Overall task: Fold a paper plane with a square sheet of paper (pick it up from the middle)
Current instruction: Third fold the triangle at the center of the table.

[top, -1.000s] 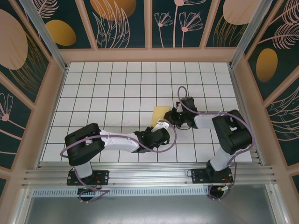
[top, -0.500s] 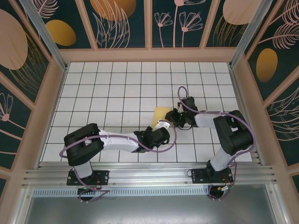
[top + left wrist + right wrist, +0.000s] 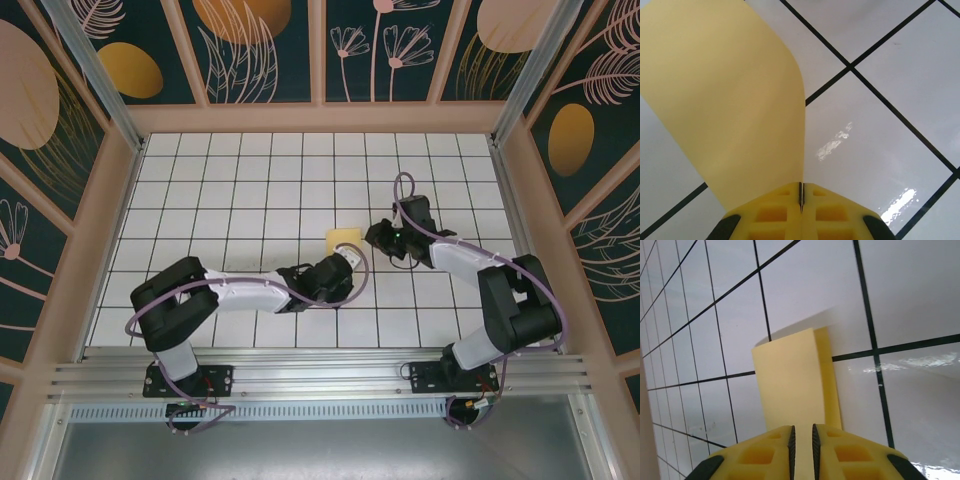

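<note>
The square sheet of paper [image 3: 345, 237] is plain yellow and lies folded over on the white tiles, between the two grippers. In the left wrist view its straight edge runs into the seam of my left gripper [image 3: 801, 186], which is shut on the sheet [image 3: 725, 100]. From above, my left gripper [image 3: 352, 257] sits at the paper's near right corner. My right gripper [image 3: 372, 238] is just right of the paper. In its wrist view my right gripper [image 3: 802, 432] stands open by a narrow gap, over the two-layered sheet [image 3: 790, 385]. The paper plane is still just this folded sheet.
The white gridded tabletop [image 3: 250, 190] is boxed in by patterned walls [image 3: 70, 200] on the left, back and right. An aluminium rail [image 3: 320, 375] runs along the near edge by the arm bases.
My left gripper has shut on the paper and stayed about where it was. The right arm has swung out to the right, and its jaws widened then narrowed.
</note>
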Robot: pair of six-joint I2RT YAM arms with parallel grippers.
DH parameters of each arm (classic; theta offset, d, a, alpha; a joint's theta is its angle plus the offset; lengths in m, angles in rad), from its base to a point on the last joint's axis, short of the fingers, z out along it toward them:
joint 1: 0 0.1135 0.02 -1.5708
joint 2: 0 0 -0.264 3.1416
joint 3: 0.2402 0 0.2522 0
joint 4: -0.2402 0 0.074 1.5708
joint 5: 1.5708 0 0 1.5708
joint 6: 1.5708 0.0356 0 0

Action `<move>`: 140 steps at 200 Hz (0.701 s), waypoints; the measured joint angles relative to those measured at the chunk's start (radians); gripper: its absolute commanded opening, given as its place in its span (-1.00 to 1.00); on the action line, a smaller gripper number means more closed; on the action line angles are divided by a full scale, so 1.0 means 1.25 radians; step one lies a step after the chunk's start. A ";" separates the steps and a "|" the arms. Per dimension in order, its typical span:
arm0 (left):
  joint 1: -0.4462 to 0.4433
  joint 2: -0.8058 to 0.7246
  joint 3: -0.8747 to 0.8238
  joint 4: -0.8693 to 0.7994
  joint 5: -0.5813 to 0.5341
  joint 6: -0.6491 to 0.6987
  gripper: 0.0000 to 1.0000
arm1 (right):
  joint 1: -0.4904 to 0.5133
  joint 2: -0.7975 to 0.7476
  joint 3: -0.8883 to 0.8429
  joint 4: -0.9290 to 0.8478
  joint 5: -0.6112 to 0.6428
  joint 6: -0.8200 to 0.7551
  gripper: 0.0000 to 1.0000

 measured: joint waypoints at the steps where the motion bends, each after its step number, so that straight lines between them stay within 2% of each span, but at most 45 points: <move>1: 0.002 -0.002 -0.002 0.001 0.004 0.000 -1.00 | 0.000 0.000 0.000 0.000 -0.001 -0.001 -0.71; 26: 0.040 -0.029 -0.023 0.002 0.073 -0.001 -1.00 | 0.004 0.039 0.025 0.016 -0.047 -0.017 -0.73; 67: 0.043 -0.037 -0.023 0.014 0.146 -0.008 -1.00 | 0.017 0.128 0.081 0.023 -0.094 -0.048 -0.75; 140: 0.045 -0.037 -0.049 0.032 0.167 -0.024 -1.00 | 0.020 0.223 0.164 0.008 -0.130 -0.104 -0.74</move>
